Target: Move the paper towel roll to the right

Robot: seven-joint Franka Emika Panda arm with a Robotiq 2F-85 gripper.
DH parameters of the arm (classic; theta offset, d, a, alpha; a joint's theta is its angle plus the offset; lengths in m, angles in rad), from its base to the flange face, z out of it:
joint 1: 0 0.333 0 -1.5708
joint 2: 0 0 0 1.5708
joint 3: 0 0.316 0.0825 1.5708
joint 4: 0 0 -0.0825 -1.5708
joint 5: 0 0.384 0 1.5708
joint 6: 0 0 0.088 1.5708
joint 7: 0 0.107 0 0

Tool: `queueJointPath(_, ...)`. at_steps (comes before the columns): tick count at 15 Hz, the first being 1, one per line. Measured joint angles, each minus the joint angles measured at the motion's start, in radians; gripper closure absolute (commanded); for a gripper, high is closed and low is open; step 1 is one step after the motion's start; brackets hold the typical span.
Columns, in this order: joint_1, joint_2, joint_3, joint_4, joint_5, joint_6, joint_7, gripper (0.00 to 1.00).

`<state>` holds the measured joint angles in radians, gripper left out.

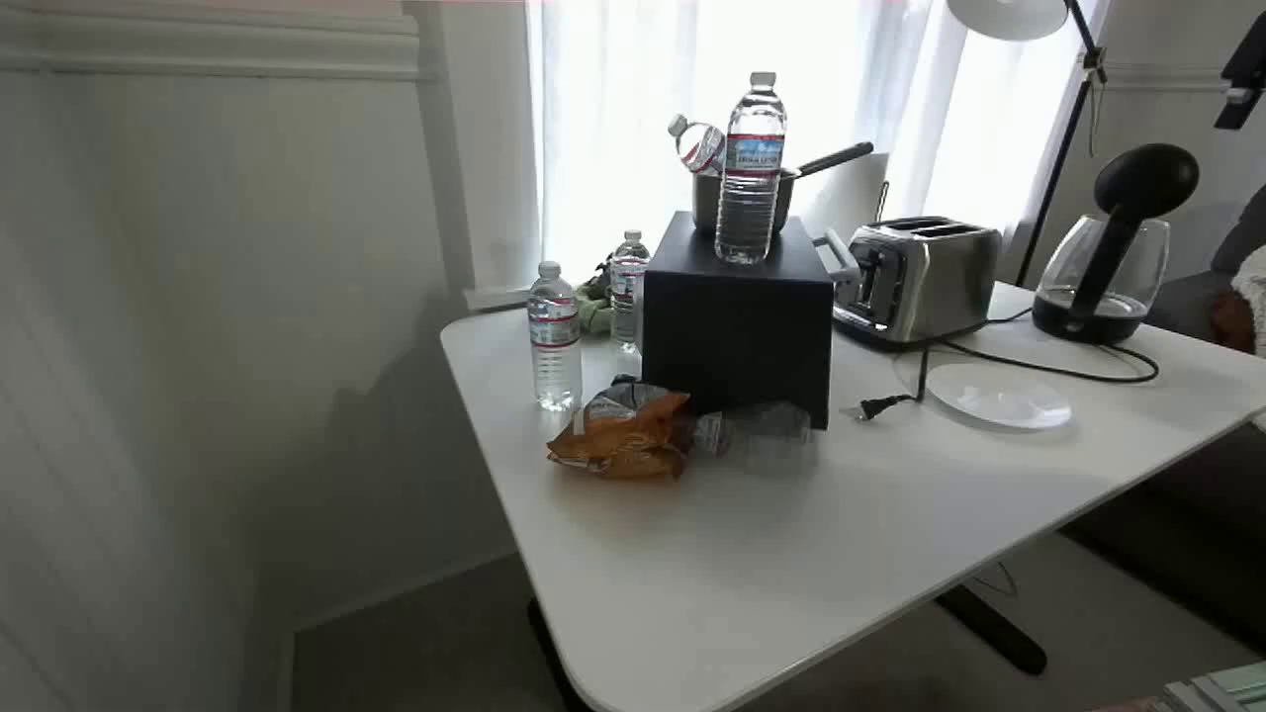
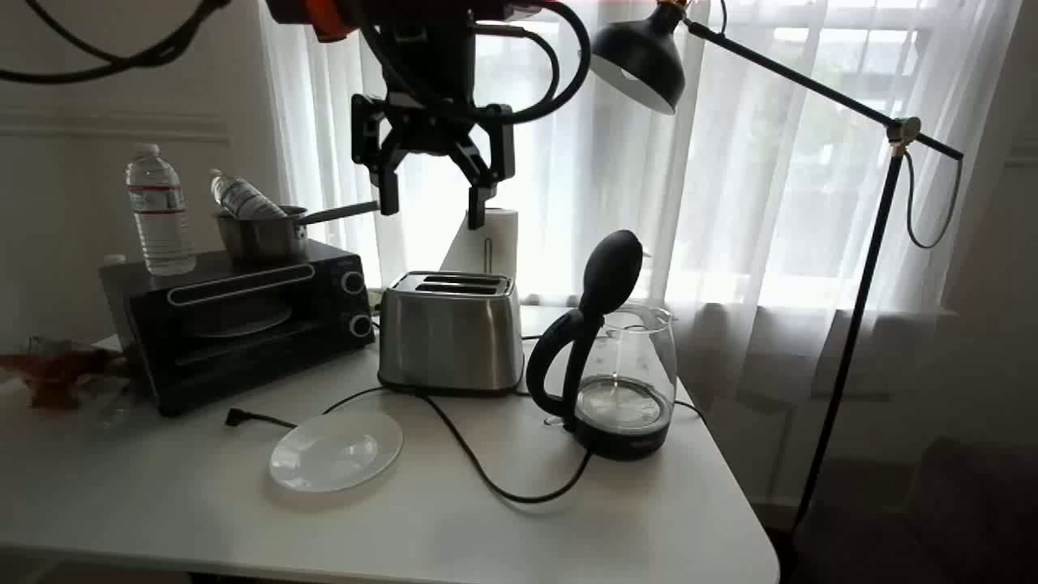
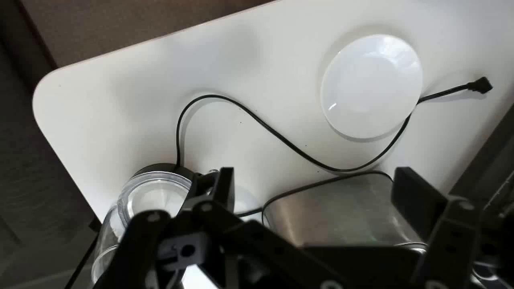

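Likely the toaster [image 2: 452, 341] is the main obstacle: the paper towel roll [image 2: 502, 242] stands behind it, and the gripper [image 2: 433, 207] hangs above it, jaws spread wide, holding nothing. Best to clear the toaster's top, lower around the roll and squeeze gently. Both exterior views show the roll; the wrist view instead shows the toaster below the fingers [image 3: 417, 202].

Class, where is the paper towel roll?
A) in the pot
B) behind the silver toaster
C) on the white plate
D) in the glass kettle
B: in an exterior view the paper towel roll shows beyond the silver toaster, which hides its lower part.
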<state>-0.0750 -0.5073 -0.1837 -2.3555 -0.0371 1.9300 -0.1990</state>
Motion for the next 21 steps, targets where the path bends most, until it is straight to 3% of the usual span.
queueJointPath(11,0.000,0.004,0.003,0.003,0.001,0.000,0.002,0.00)
queueJointPath(14,0.016,0.024,0.041,0.050,0.018,-0.002,0.025,0.00)
queueJointPath(21,0.053,0.178,0.178,0.319,0.062,-0.043,0.339,0.00)
